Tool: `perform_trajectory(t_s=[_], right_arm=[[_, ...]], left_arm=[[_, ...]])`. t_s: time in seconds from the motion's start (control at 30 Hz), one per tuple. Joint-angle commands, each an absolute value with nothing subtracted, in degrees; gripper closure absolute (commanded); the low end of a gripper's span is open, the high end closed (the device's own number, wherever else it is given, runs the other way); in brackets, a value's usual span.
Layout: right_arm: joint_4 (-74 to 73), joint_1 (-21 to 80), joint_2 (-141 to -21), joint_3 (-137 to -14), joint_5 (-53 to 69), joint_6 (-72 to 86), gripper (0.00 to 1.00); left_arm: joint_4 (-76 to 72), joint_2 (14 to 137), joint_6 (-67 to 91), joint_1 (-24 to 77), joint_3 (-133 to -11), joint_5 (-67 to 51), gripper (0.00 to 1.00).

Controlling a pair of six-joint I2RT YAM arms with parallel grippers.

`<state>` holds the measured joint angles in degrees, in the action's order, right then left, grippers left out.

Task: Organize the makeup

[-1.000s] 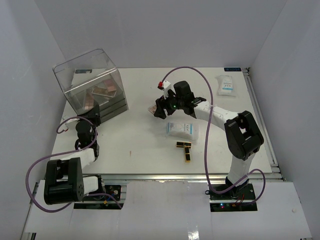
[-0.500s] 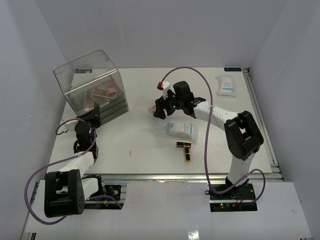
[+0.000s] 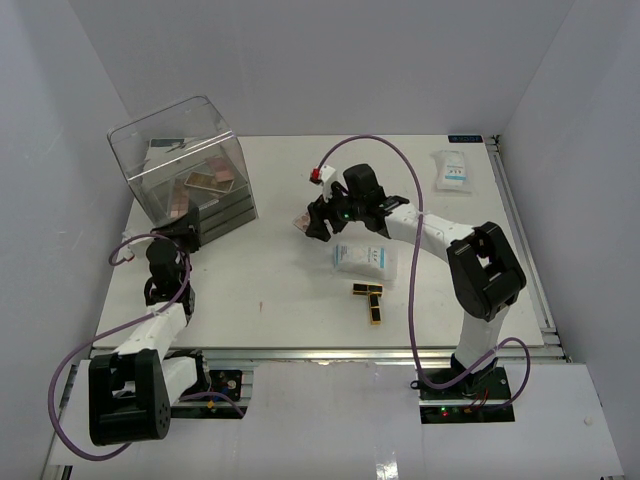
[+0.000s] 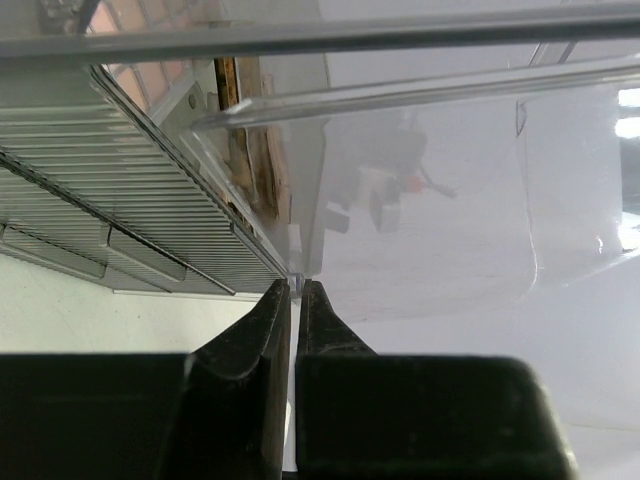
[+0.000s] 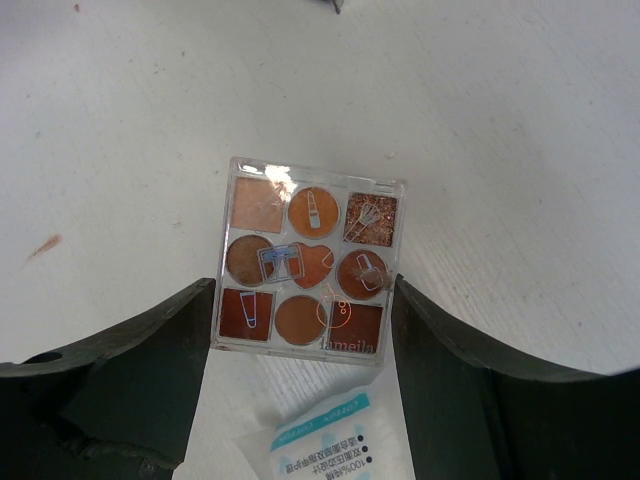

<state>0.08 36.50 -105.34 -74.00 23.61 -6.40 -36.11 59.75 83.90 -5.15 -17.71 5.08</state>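
Gripping square palette (image 5: 305, 262) between wide right fingers (image 5: 135, 375); left fingers (image 4: 245, 350) pressed together.

White table (image 3: 290, 290), plain white walls (image 3: 330, 60) around

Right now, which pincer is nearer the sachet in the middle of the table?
Right. The right pincer grips the square palette just beyond the sachet; the left pincer sits far off to the left, at the clear box.

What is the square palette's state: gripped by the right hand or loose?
Gripped: the right hand's fingers press the square palette's side edges. It's lifted off the table.
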Motion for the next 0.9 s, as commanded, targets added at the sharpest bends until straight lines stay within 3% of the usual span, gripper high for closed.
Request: perform_trajectory(t_s=[0.0,0.4,0.53,0.87], right_arm=[[0.3,40.5,-104.0,-76.2,25.3,-17.0,0.92],[1.2,53.5,-102.6,-79.9,12.2,-56.8,0.92],[3.3,55.3,-104.6,-83.9,9.2,-62.5,0.92],[31.4,58.2,-107.8,-74.9,4.9,-83.4,0.92]], left_arm=[[-40.9,56.8,83.6,-5.2,-21.6,3.3,1.00],[-38.6,52.6,84.1,-5.2,-26.1,2.8,1.00],[-37.6,51.7,83.8,-5.2,-27.7,3.3,1.00],[-36.1,50.7,82.7,-5.2,-29.4,3.9,1.00]])
